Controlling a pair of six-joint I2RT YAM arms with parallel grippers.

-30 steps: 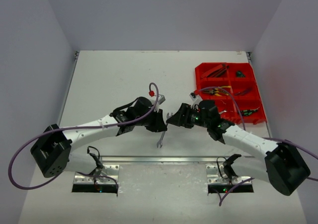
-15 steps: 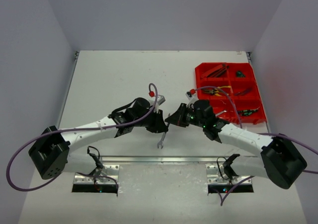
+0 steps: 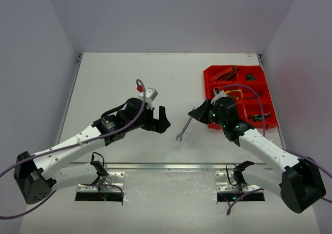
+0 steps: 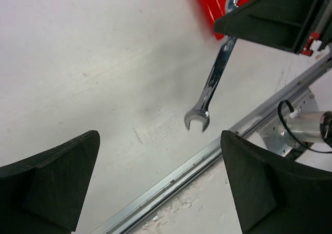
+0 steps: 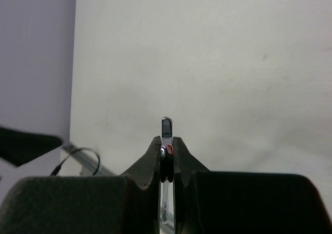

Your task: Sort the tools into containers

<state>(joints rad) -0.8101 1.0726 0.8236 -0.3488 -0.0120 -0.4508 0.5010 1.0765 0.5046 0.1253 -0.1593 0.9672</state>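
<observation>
Silver wrench, clamped endwise in the right end effector at eight o'clock of the red tray; left end effector spread, empty. Slippage may be caused by the slight grip.

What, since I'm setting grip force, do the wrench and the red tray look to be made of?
The wrench is likely steel with a polished, perhaps chrome-plated finish: it is bright silver, with mirror-like glints along the shank. The red tray is probably moulded plastic: it is a uniform saturated red with thin divider walls, and the surface looks smooth. Looks alone can't confirm either.
</observation>
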